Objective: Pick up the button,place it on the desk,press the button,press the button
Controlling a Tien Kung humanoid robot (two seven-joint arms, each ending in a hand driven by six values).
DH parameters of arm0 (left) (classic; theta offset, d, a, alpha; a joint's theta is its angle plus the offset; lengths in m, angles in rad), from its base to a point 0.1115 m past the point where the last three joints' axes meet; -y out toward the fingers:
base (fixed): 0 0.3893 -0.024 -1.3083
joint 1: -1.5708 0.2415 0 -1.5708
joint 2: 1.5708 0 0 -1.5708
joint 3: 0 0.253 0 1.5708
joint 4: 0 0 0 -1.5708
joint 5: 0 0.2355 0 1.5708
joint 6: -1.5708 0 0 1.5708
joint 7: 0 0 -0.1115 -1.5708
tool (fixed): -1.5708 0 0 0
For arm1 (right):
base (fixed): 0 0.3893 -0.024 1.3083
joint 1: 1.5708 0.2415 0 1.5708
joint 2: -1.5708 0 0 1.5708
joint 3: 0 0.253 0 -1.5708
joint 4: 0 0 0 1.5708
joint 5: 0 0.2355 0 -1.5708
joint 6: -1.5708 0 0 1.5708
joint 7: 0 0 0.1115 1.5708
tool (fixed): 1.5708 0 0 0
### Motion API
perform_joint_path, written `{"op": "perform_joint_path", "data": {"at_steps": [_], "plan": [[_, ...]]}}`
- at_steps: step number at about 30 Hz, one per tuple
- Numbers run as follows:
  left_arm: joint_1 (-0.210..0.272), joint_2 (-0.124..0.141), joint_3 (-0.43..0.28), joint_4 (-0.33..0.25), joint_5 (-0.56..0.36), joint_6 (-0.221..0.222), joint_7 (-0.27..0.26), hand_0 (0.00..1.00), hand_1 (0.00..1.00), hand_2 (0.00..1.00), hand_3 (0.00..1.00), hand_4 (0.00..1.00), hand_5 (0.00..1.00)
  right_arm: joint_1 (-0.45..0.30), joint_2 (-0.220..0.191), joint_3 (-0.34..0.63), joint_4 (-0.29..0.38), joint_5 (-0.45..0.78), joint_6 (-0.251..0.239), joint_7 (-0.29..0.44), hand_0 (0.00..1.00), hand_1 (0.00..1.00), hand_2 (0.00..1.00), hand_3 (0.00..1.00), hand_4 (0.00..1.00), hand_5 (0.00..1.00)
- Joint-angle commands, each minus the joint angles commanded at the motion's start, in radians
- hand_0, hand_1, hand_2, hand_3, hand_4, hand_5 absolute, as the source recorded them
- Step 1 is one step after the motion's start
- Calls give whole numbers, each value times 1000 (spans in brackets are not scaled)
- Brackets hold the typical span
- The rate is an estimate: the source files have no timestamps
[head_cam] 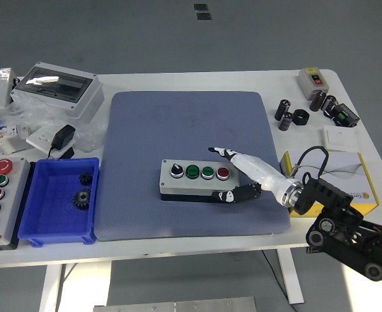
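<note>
Head view: right hand [243, 174] sits at 3 o'clock of the button box [197, 179], fingers [220, 152] spread around its end, on the blue mat [177, 123].

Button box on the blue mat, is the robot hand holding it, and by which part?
The right robot hand straddles the right end of the button box, fingers behind, thumb in front; whether it actually grips cannot be told.
</note>
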Motion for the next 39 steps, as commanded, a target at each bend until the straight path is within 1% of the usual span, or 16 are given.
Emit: {"op": "perform_joint_path", "data": {"at_steps": [3, 6, 8, 11, 13, 14, 16, 19, 24, 25, 30, 31, 34, 36, 37, 39], "plan": [[-1, 0, 1, 0, -2, 0, 0, 626, 595, 528, 597, 615, 441, -8, -21, 13, 39, 11, 13, 0, 991, 955, 998, 998, 810, 244], [-1, 0, 3, 0, -5, 0, -2, 626, 595, 528, 597, 615, 441, -38, -66, 64, 104, 47, 41, 5, 991, 955, 998, 998, 810, 244], [0, 0, 3, 0, -7, 0, -2, 626, 595, 528, 597, 610, 439, -74, -109, 115, 163, 90, 48, 11, 990, 954, 998, 998, 819, 245], [4, 0, 1, 0, -9, 1, -1, 626, 595, 528, 597, 610, 439, -111, -160, 188, 246, 154, 17, 12, 990, 954, 998, 998, 819, 245], [6, 0, -2, 0, -9, 2, 0, 626, 595, 528, 597, 606, 434, -122, -185, 238, 301, 198, -15, -18, 987, 953, 998, 998, 832, 278], [7, 0, -3, 0, -9, 2, 1, 626, 595, 528, 597, 606, 434, -125, -194, 260, 325, 216, -8, -35, 987, 953, 998, 998, 832, 278], [8, -2, -4, 0, -11, 2, 0, 626, 595, 528, 597, 606, 434, -122, -209, 310, 376, 253, 27, -78, 987, 953, 998, 998, 832, 278], [8, -3, 0, 0, -17, 2, -2, 626, 595, 528, 596, 605, 432, -92, -224, 363, 387, 259, 97, -147, 986, 942, 989, 998, 834, 287], [4, -1, 5, 0, -25, 2, -5, 626, 595, 528, 596, 605, 432, -13, -239, 319, 387, 248, 239, -277, 986, 942, 989, 998, 834, 287], [3, -1, 7, 0, -28, 2, -6, 626, 595, 528, 595, 604, 433, -4, -240, 307, 387, 248, 270, -304, 521, 601, 651, 806, 512, 236], [6, -1, 9, 0, -35, 3, -3, 626, 595, 528, 595, 604, 433, 11, -240, 289, 387, 264, 395, -413, 521, 601, 651, 806, 512, 236], [7, -1, 8, 0, -35, 3, -1, 625, 595, 528, 596, 604, 433, 13, -238, 291, 387, 273, 421, -427, 142, 230, 328, 705, 485, 45], [9, -1, 5, 0, -32, 4, 1, 625, 595, 528, 596, 604, 433, 23, -231, 298, 387, 293, 461, -435, 142, 230, 328, 705, 485, 45], [9, -1, 6, 0, -32, 4, 1, 625, 595, 528, 596, 604, 433, 32, -223, 294, 387, 300, 468, -433, 142, 230, 328, 705, 485, 45], [8, -1, 7, 0, -33, 3, 0, 625, 595, 528, 596, 604, 435, 38, -219, 289, 387, 302, 469, -432, 111, 165, 262, 709, 592, 2], [7, -1, 8, 0, -33, 3, -1, 625, 595, 528, 596, 604, 435, 49, -208, 277, 387, 303, 466, -429, 111, 165, 262, 709, 592, 2]]}}
